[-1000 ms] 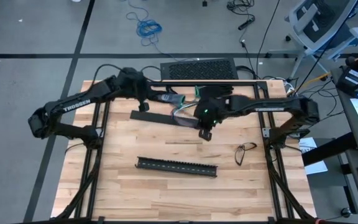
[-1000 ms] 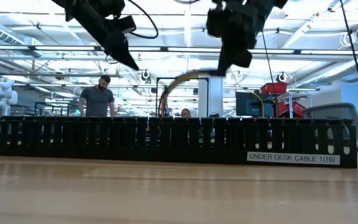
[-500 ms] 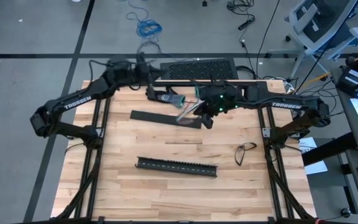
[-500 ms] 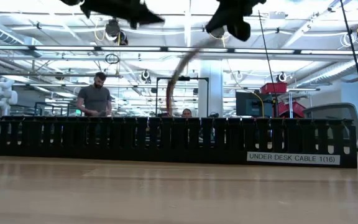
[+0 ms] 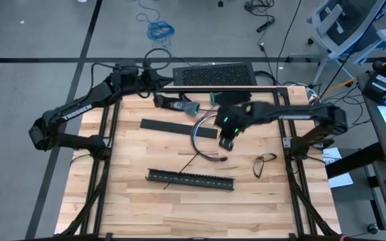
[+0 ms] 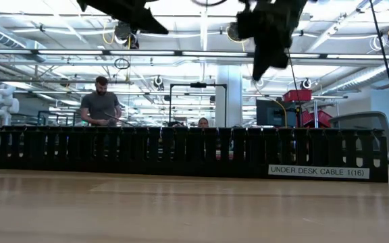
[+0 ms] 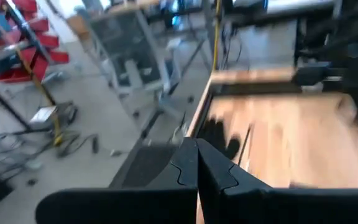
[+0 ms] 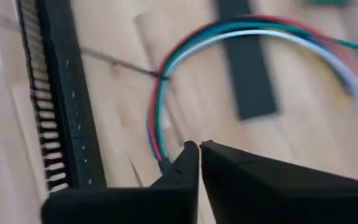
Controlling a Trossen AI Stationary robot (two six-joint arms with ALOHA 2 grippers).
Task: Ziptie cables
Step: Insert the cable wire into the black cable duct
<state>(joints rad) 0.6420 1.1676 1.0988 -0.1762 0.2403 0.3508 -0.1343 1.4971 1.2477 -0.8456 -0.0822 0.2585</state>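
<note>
The cables (image 5: 196, 134), a bundle of red, blue, green and white wires, lie on the table in an open arc (image 8: 160, 93). A thin dark ziptie tail (image 8: 117, 62) sticks out from them toward the duct. My right gripper (image 5: 225, 142) hangs shut above the arc's near end (image 8: 163, 163), well clear of the table in the low view (image 6: 262, 67). My left gripper (image 5: 156, 99) is shut and empty, high over the table's far left part (image 6: 155, 25). In the low view the duct hides the cables.
A long black slotted duct (image 5: 189, 179) lies across the near middle of the table and a flat black strip (image 5: 178, 127) lies farther back. A grey-and-teal glove (image 5: 179, 105) sits by the left gripper and glasses (image 5: 265, 161) lie at the right. People (image 6: 100, 104) stand beyond the table.
The cables hung from my right gripper a second ago, swung, and now lie fallen on the table in an arc. My left gripper has risen, tipped up toward level and drawn back toward the far left corner. My right gripper went toward the far edge and came back.
</note>
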